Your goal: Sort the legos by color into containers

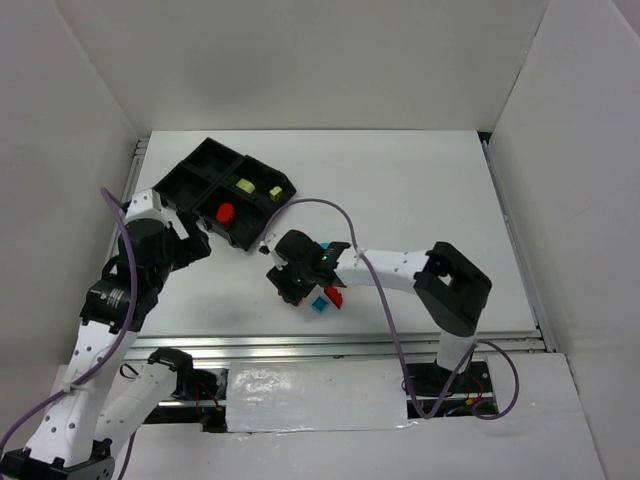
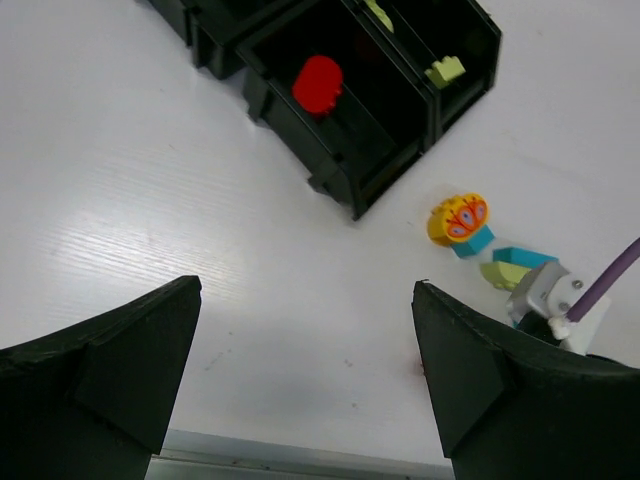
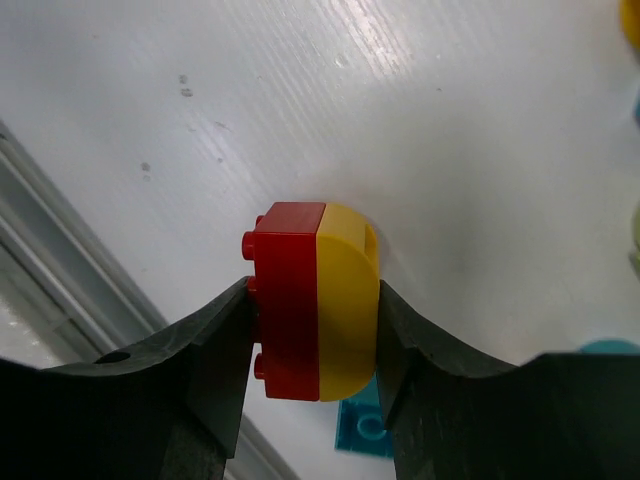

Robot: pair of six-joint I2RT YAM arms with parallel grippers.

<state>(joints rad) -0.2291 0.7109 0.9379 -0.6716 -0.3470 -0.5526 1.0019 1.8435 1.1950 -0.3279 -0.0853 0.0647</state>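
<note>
The black tray (image 1: 262, 222) stands at the back left. One compartment holds a red lego (image 1: 225, 212), also in the left wrist view (image 2: 318, 84); the one beside it holds two pale green legos (image 1: 243, 186) (image 2: 446, 70). My right gripper (image 1: 293, 283) (image 3: 313, 290) is shut on a red-and-yellow lego (image 3: 315, 300), near the tray's front corner. A teal lego (image 1: 320, 305) (image 3: 365, 425) and a red lego (image 1: 334, 297) lie beside it. A yellow-and-teal lego (image 2: 458, 220) and a teal-and-green one (image 2: 515, 265) lie on the table. My left gripper (image 1: 195, 245) (image 2: 305, 370) is open and empty, left of the tray's front.
A metal rail (image 1: 350, 345) runs along the table's near edge. White walls close in the left, back and right sides. A purple cable (image 1: 345, 215) loops over the right arm and shows in the left wrist view (image 2: 610, 275).
</note>
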